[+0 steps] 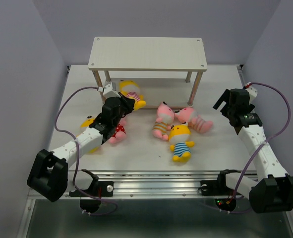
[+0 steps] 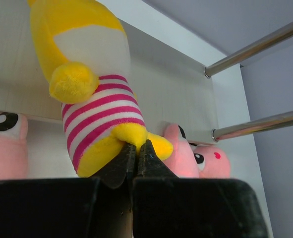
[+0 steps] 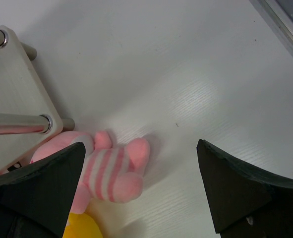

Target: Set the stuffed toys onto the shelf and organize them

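Yellow plush (image 2: 96, 114) in the pink-striped top was pinched by one foot in the left gripper (image 2: 137, 148), jaws nearly closed on it, right at the front-left of the shelf (image 1: 146, 54), by the lower tier. Should probably be carried well in and set upright before release. Right gripper (image 3: 140, 148) was spread wide, nothing held, above a pink striped toy (image 3: 111, 173)

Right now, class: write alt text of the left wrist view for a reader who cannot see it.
The left gripper is shut on a foot of a yellow plush doll in a pink-and-white striped outfit, in front of the pale wooden shelf. Pink plush dolls peek in on both sides.
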Controlling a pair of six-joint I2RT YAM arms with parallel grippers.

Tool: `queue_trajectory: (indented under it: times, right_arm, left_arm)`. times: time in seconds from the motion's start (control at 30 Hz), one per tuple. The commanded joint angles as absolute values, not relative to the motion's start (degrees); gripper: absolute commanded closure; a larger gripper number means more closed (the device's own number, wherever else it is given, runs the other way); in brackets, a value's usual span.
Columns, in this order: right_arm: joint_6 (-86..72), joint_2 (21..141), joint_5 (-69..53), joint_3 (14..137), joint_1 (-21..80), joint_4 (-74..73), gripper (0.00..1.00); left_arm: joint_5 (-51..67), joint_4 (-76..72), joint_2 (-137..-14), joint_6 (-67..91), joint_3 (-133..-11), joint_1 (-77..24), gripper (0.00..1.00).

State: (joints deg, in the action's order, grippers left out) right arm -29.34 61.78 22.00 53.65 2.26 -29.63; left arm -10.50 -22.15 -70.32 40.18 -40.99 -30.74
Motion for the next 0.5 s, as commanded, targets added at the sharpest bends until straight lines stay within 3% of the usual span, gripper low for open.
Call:
queue_trajectory:
  times: [0.0, 0.47]
  right_arm:
    - [-28.92, 61.17, 21.97, 55.2, 1.93, -29.0, 0.0]
    - [-28.39, 59.68, 22.06, 54.93, 1.93, -29.09, 0.0]
  left_arm:
    - [-10.29, -31.37, -72.24, 41.39, -41.22, -29.36, 1.0]
    - [1.23, -32.61, -81.83, 40.08, -43.24, -20.92, 1.0]
